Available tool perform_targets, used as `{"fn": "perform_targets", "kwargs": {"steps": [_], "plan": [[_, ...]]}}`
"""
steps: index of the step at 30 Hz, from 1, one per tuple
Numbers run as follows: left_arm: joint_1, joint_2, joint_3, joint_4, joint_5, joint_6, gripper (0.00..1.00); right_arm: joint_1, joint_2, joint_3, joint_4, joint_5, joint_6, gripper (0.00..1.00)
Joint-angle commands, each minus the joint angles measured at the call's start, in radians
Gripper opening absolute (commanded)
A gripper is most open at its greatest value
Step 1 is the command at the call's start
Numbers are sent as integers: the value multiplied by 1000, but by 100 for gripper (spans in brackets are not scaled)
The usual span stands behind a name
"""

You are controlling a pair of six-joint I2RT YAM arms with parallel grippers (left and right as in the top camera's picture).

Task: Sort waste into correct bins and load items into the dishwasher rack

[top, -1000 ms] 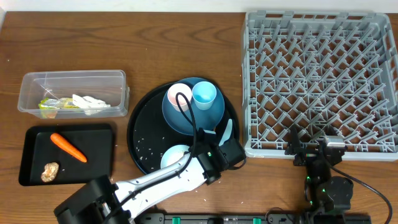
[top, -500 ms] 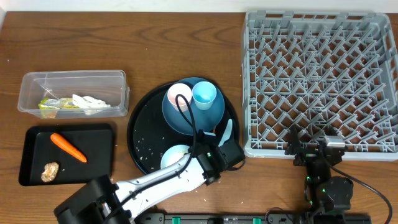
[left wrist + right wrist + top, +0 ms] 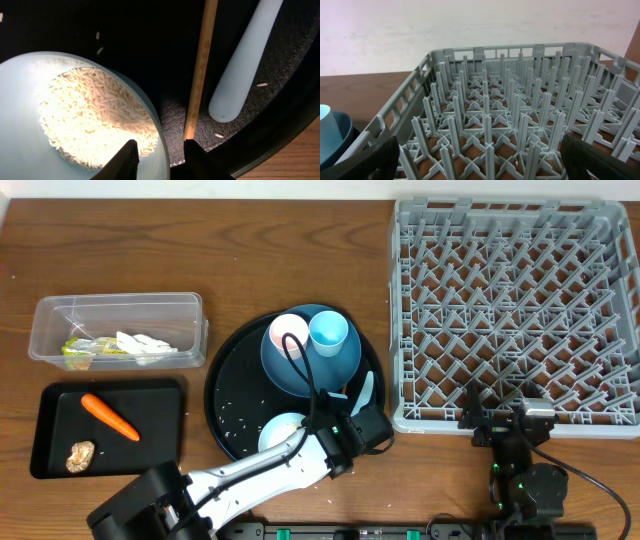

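At the left of the surface (image 3: 250, 260) the wrapper (image 3: 78, 348) and tissue (image 3: 145, 345) lie in the clear tub (image 3: 45, 320). The carrot (image 3: 110, 416) and brown lump (image 3: 80, 456) sit on the flat black tray (image 3: 55, 405), so dry rubbish and food scraps are apart.

On the round tray (image 3: 232, 385) the plate (image 3: 340, 365) carries the pink cup (image 3: 288, 332) and blue cup (image 3: 328, 332). Nearer, the bowl (image 3: 20, 90) holds rice (image 3: 90, 115), with the chopstick (image 3: 200, 75) and spoon (image 3: 247, 55) just right of it.

The left arm stretches low from near left. Its end effector (image 3: 161, 156) has fingers partly apart astride the bowl's rim, not visibly pinching, probably to lift it.

At the right the rack (image 3: 512, 204) holds nothing. The right end effector (image 3: 480, 162) gapes wide and holds nothing, facing it.
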Motion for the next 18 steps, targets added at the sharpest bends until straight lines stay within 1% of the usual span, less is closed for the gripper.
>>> {"fn": "perform_targets", "kwargs": {"steps": [1, 12, 18], "plan": [[-1, 6, -10, -3, -6, -14, 32, -4, -2, -3, -2, 7, 5, 99], [-1, 19, -10, -3, -6, -13, 33, -4, -2, -3, -2, 7, 5, 99], [0, 31, -10, -4, -32, -13, 32, -4, -2, -3, -2, 6, 5, 99]]}}
